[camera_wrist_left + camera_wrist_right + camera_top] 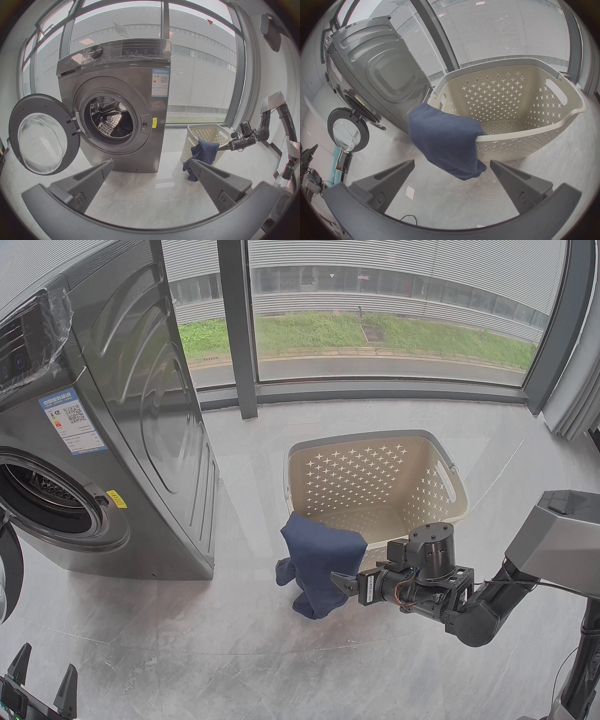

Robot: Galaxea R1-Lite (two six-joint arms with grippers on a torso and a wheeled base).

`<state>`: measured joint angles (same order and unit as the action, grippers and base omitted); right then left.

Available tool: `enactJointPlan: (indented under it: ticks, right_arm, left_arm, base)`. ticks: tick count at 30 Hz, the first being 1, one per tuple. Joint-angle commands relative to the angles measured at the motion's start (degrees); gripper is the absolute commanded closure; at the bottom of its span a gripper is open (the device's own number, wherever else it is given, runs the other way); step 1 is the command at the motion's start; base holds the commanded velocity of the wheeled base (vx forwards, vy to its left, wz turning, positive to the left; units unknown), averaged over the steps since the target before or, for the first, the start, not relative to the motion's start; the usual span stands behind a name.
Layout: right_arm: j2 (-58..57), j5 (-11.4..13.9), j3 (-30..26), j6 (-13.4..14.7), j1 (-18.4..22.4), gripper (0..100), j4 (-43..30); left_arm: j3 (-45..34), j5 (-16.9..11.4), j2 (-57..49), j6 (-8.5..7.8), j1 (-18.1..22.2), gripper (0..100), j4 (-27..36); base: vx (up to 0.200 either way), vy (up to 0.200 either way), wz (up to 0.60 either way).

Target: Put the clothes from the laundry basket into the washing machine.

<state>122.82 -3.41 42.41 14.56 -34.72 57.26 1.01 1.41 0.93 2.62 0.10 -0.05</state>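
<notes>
A dark blue cloth (319,559) (443,137) (203,151) hangs over the near-left rim of the beige laundry basket (369,437) (537,132) (206,128), most of it trailing down the outside toward the floor. My right gripper (340,582) (451,164) is open just in front of the cloth, low beside the basket, holding nothing. The grey washing machine (125,427) (125,93) stands to the left with its round door (43,137) swung open; something dark lies in the drum (111,120). My left gripper (42,674) (151,162) is open, low in front of the machine.
Bare grey floor (250,640) runs between machine and basket. A glass window wall with a dark pillar (237,327) stands behind both. A small white scrap (409,192) and a cable (407,217) lie on the floor near the right arm.
</notes>
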Motion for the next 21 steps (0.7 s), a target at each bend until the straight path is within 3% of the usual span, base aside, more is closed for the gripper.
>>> enactJointPlan:
  ticks: [1, 21]
  right_arm:
    - [0.9, 0.0, -0.7, -0.1, 0.1, 0, 0.0]
    - [8.5, 0.2, 5.9, -0.5, -1.8, 0, 3.3]
  left_arm:
    - [-0.9, 0.1, -0.4, 0.02, 0.0, 0, 0.0]
    - [-1.0, 0.1, -0.4, 0.19, 0.0, 0, 0.0]
  base:
    - [0.000, 0.000, 0.00]
    - [0.000, 0.000, 0.00]
